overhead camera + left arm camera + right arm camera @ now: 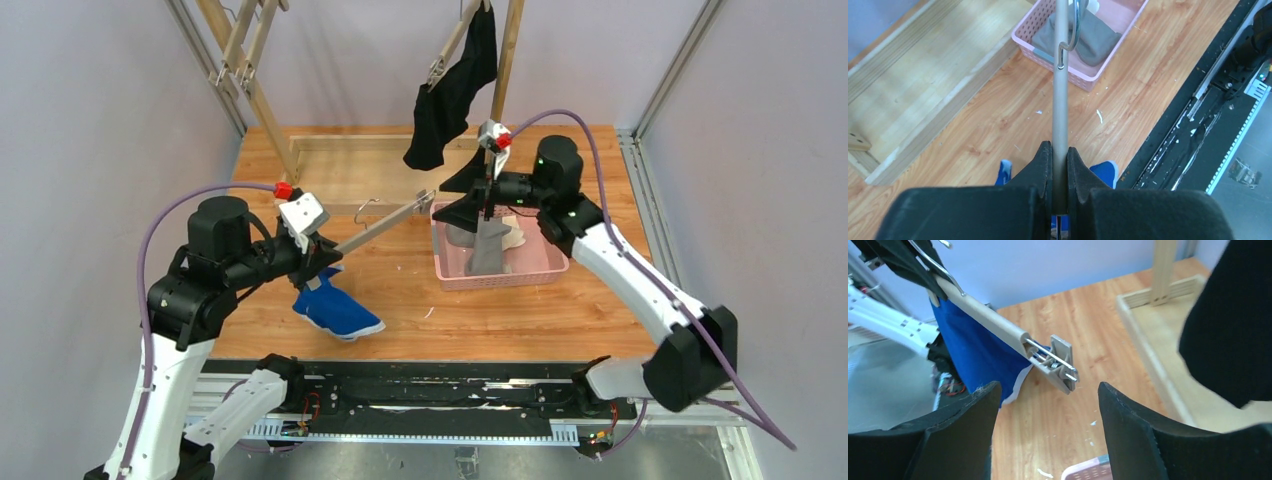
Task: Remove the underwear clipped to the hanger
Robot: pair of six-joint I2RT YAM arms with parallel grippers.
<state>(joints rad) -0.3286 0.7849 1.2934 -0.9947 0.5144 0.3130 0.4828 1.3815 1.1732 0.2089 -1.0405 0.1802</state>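
My left gripper (325, 258) is shut on the end of a beige hanger bar (385, 222), seen pinched between the fingers in the left wrist view (1060, 147). The bright blue underwear (337, 310) hangs from that bar below my left gripper, still clipped. My right gripper (452, 197) is open and empty just beyond the bar's free end clip (1058, 362), which holds nothing. The grey underwear (488, 245) lies in the pink basket (500, 275). The black underwear (450, 90) hangs clipped to a second hanger on the wooden rack at the back.
The wooden rack's base frame (350, 150) lies on the table at the back, with its slanted posts (245, 70) rising at left and right. The black rail (420, 395) runs along the near edge. The hanger's metal hook (368, 208) sticks out mid-bar.
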